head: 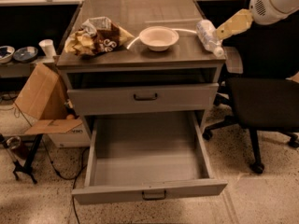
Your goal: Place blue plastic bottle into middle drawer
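Observation:
The blue plastic bottle (pixel 207 35) is clear and crinkly and lies on its side at the right edge of the cabinet top (pixel 140 55). My gripper (pixel 223 30), tan at the end of a white arm, comes in from the upper right and sits right beside the bottle's right side, above its height. The middle drawer (pixel 149 188) is pulled far out at the bottom of the cabinet, a flat grey tray with nothing in it.
A white bowl (pixel 159 38) and a crumpled chip bag (pixel 96 35) lie on the cabinet top. The drawer with the taller front (pixel 145 97) is slightly open above. A black office chair (pixel 264 101) stands to the right, a cardboard box (pixel 42 101) to the left.

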Controlling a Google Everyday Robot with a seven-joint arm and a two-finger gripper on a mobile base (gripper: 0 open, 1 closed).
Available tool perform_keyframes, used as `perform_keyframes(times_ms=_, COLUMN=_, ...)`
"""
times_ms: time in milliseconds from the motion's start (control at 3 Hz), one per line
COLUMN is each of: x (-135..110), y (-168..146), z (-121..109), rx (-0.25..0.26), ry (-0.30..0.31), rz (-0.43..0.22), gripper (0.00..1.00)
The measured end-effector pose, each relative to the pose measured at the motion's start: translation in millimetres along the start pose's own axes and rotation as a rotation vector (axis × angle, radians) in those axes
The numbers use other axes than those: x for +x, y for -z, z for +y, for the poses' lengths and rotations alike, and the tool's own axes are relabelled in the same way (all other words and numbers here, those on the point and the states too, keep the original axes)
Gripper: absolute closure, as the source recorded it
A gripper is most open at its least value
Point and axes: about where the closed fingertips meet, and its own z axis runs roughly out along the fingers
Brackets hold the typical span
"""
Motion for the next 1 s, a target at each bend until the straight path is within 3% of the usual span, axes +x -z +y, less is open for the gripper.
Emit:
perform_keyframes(times_ms=333, x=-23, y=-35, z=-5, rx=-0.008, ry=-0.054, rz=0.014, gripper=0.0)
perform_keyframes(times_ms=667, x=-38, y=-63, z=8, rx=-0.038, ry=-0.07, rz=0.023, gripper=0.0)
perform_keyframes(times_ms=1000, x=-40, y=-85, z=24, rx=-0.066, ry=-0.13, rz=0.016, gripper=0.0)
